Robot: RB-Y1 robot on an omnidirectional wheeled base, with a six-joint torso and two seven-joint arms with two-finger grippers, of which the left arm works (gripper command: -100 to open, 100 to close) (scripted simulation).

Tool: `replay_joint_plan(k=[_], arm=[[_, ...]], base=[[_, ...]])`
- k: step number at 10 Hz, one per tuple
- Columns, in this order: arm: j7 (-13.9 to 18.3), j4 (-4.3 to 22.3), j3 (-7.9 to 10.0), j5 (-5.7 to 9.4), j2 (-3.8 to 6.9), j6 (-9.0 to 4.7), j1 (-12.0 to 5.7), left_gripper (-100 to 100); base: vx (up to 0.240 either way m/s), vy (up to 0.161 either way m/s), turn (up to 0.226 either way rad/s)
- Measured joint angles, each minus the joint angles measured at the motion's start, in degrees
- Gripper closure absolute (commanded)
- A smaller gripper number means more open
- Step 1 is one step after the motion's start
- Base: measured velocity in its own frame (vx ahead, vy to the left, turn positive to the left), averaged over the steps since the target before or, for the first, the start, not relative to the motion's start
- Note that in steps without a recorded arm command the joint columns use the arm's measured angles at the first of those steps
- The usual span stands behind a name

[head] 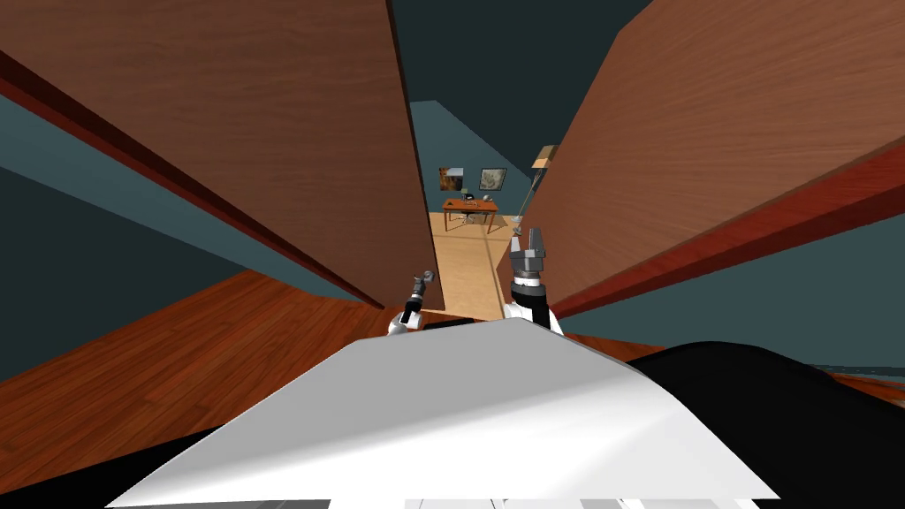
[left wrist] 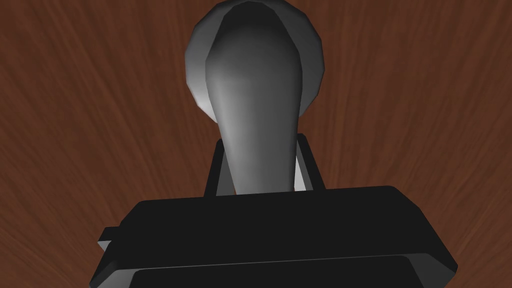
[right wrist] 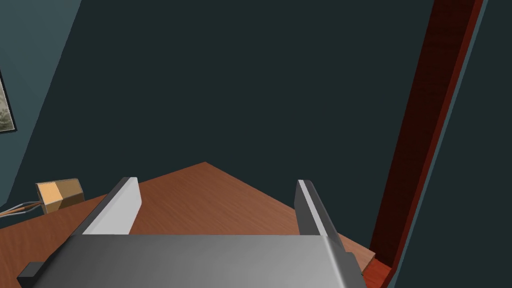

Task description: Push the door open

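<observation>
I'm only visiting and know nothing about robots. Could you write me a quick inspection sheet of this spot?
Surface: reddish-brown wood plank floor.
Job's things: brown wood door, ajar, with a grey lever handle.
Clutter: nothing seen.
Grippers: left gripper shut on the handle; right gripper open, empty, near the gap.
Cables: nothing seen.
Surroundings: small orange desk and two framed pictures beyond the gap; dark teal walls.

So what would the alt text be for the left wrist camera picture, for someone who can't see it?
A grey door handle, widening to a round base, sits gripped between the two thin fingers of the left gripper. Behind it spreads the dark brown wood-grain door, and the gripper's black body lies along the bottom edge.
</observation>
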Motion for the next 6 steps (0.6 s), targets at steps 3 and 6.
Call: replay_joint_plan(k=[3,6], arm=[[-0.98,-4.58,0.87,0.36,0.22,2.07,2.50,100],[-1.30,-1.55,2.34,1.14,0.60,0.33,1.03,100]], base=[[0.145,-0.069,0.045],[0.147,-0.088,0.048]])
